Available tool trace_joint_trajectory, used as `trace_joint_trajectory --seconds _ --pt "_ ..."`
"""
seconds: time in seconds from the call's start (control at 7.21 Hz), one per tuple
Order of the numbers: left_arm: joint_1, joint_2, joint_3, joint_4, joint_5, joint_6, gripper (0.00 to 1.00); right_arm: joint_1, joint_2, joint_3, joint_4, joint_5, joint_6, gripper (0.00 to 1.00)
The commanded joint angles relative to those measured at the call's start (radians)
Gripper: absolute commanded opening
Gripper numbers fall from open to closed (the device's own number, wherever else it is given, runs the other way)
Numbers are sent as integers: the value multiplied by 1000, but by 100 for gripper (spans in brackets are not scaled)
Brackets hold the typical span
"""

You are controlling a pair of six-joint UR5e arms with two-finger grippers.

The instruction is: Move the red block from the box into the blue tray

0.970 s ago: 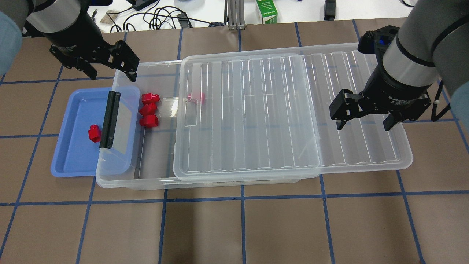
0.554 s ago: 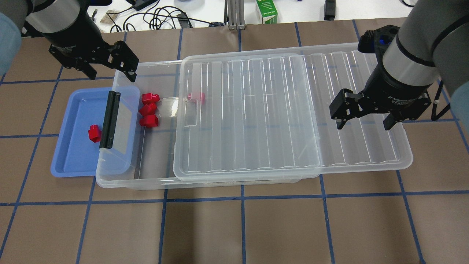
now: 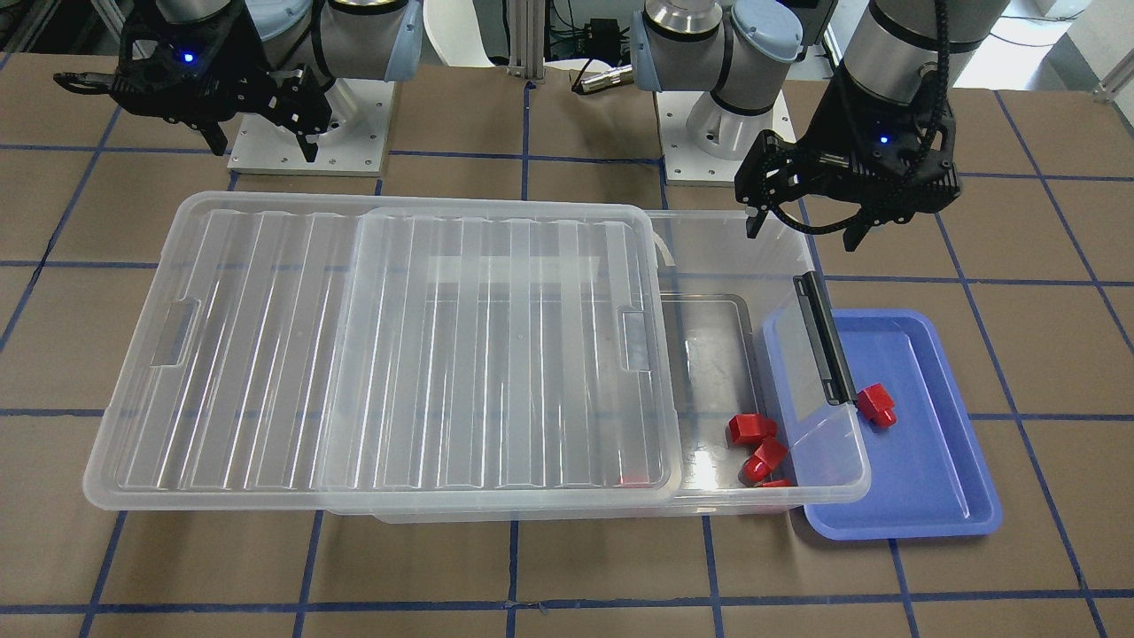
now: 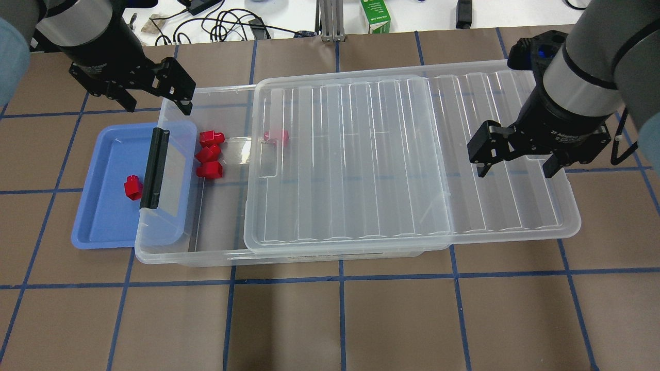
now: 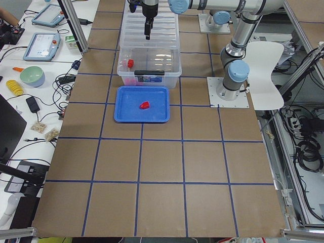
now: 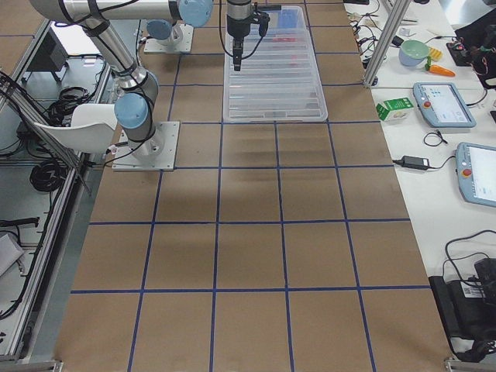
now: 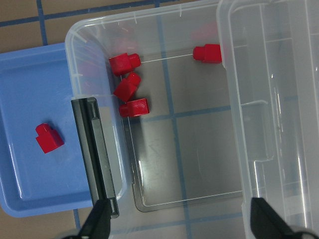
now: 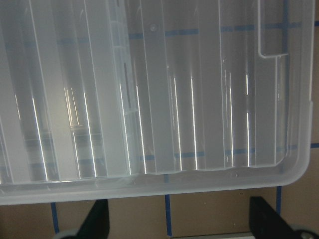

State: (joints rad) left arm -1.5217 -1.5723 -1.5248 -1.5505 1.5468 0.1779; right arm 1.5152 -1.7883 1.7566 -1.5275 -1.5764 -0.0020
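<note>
The block [image 4: 132, 186] is lying in the tray [image 4: 98, 226], near the table's [image 4: 340, 319] left edge, so the placing is looking done (three other red pieces [image 4: 209, 153] are sitting in the box [image 4: 216, 247], a fourth at the edge of the lid [image 4: 350, 154]). The left gripper [image 4: 158, 105] is hanging spread and empty above the box's rim toward the far edge, and the right gripper [image 4: 518, 172] likewise over the lid toward the right edge, both clearing every rim.

The ribbed translucent lid [image 8: 199, 99] filled most of the frame, its rounded corner at lower right. Below its rim lay brown table [image 8: 219, 214] crossed by blue tape lines [image 8: 168, 215]. The dark fingertips [image 8: 97, 221] of the right gripper [image 8: 182, 226] stood well apart
</note>
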Motion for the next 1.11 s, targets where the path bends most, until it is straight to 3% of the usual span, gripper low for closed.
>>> trace_joint_trajectory --seconds 0.0,0.28,0.42,0.69,0.97 --pt "0 0 0 0 -1 0 100 -167 1 1 -22 -32 -207 100" --pt "0 -3 2 1 -1 -2 100 -356 67 1 -45 -36 -385 100" --pt "0 -5 2 1 -1 -2 100 -398 123 4 -150 -39 -457 100" --pt "0 -5 2 1 -1 -2 100 -415 225 3 -287 -33 -483 100" --pt "0 -5 2 3 -1 -2 100 -414 286 3 -327 -22 -483 100"
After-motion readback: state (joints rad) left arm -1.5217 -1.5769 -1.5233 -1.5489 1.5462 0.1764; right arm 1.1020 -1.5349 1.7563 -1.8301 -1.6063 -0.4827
